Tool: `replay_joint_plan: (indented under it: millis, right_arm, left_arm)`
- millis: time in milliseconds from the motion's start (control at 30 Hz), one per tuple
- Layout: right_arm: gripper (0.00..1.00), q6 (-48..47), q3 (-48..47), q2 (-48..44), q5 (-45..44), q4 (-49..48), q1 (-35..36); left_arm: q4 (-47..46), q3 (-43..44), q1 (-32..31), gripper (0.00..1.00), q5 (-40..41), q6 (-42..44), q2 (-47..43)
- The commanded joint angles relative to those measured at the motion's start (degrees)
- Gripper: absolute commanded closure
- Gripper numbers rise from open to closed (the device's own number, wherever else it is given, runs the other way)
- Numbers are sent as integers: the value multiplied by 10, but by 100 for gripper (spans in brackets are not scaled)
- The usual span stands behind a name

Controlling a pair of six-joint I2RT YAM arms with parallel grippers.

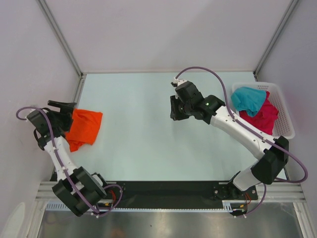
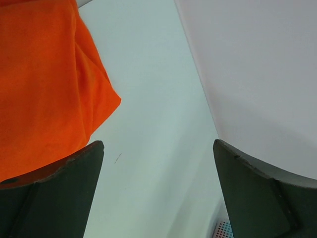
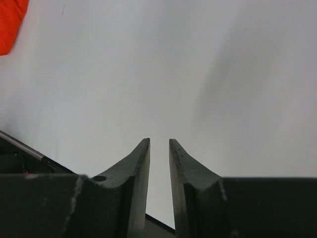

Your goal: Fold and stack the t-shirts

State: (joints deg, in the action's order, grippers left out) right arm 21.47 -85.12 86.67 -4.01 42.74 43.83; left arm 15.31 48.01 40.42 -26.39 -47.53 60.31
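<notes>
Orange t-shirt (image 1: 85,128) bunched; left end effector (image 2: 158,144) gaping, right end effector (image 3: 159,141) barely parted.

The orange t-shirt (image 1: 85,128), teal t-shirt (image 1: 247,99) and magenta t-shirt (image 1: 265,118) are plain, the basket (image 1: 286,114) white (slotted), the table (image 1: 143,124) pale mint.

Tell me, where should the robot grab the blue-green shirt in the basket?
Pinch the teal shirt on its bunched-up top, coming straight down. It lies crumpled over the pink shirt inside the white basket, so the top is free but the walls block the sides.
</notes>
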Motion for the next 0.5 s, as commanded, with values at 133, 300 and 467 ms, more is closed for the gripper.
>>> replay_joint_plan:
  millis: [133,300,467]
  right_arm:
    - [73,8,-11,2,-2,-4,5]
    - [73,8,-18,14,0,-1,6]
    - [73,3,-25,19,-10,11,8]
  left_arm:
    - [-76,-65,-8,3,-53,0,133]
    - [-124,-94,-9,2,-70,-1,213]
    - [-121,-85,7,2,-56,21,277]
